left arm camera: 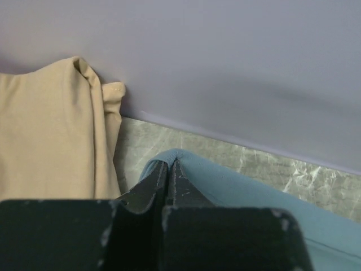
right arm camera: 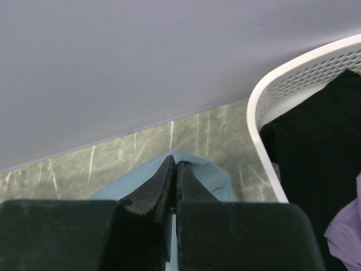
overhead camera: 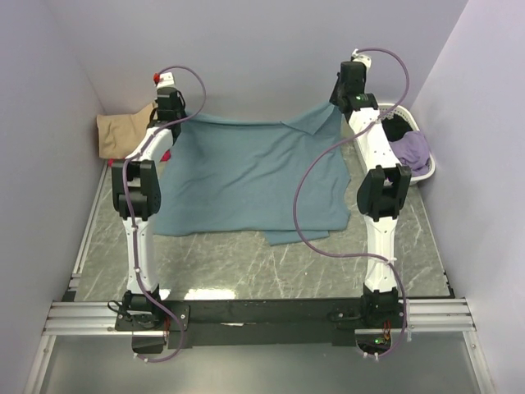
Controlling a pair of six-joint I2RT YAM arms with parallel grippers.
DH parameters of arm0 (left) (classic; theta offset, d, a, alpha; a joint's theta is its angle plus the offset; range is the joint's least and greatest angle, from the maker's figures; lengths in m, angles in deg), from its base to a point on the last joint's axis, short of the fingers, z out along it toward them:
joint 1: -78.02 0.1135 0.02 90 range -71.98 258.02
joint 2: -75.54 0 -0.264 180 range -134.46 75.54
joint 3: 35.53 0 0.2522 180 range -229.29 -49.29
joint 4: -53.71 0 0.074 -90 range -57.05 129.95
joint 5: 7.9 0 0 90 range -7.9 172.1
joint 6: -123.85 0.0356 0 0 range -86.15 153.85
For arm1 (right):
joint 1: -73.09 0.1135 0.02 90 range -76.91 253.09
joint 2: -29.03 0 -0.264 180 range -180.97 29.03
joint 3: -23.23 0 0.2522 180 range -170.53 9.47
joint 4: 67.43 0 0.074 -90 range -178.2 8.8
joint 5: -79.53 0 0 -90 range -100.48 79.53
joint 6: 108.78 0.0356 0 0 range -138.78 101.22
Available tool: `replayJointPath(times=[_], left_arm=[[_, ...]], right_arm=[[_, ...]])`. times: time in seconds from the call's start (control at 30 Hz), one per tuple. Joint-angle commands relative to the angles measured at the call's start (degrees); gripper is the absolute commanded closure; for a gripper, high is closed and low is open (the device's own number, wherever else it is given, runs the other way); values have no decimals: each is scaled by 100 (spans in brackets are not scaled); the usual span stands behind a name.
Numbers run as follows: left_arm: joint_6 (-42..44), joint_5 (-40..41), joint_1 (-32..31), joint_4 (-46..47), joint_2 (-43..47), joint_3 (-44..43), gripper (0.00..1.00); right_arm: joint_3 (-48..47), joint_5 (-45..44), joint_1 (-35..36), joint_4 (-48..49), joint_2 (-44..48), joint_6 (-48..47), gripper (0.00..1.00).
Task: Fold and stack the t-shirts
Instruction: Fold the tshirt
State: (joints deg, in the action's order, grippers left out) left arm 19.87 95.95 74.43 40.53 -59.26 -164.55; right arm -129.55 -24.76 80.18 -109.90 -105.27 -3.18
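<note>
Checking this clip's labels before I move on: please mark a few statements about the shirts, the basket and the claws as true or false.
1. The left claw and right claw are each shut on the far edge of the large dusty teal-blue cloth t-shirt. True.
2. The tan cloth t-shirt lies in the white lattice-sided plastic basket. False: it lies in the far left corner of the grey marbled table; the basket stands at the far right.
3. The basket holds a lilac cloth garment and a black cloth garment. True.
4. The teal-blue t-shirt is folded into a small stack. False: it lies spread wide across the table.
</note>
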Motion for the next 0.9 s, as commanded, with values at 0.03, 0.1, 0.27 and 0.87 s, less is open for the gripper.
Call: replayJointPath(times=[0.03,0.1,0.27,0.87], left_arm=[[202,-321,17,381,261,388,99],[202,-356,17,233,401,539,99],[159,-400,17,-408,630,795,99],[457,30,61,-1426,1336,1376,99]], right_arm=[[338,408,-50,173,193,110,100],[568,663,-50,112,377,145,100],[1087,1050,-41,-231,685,190,100],[3110,795,64,-424,2462,295,100]])
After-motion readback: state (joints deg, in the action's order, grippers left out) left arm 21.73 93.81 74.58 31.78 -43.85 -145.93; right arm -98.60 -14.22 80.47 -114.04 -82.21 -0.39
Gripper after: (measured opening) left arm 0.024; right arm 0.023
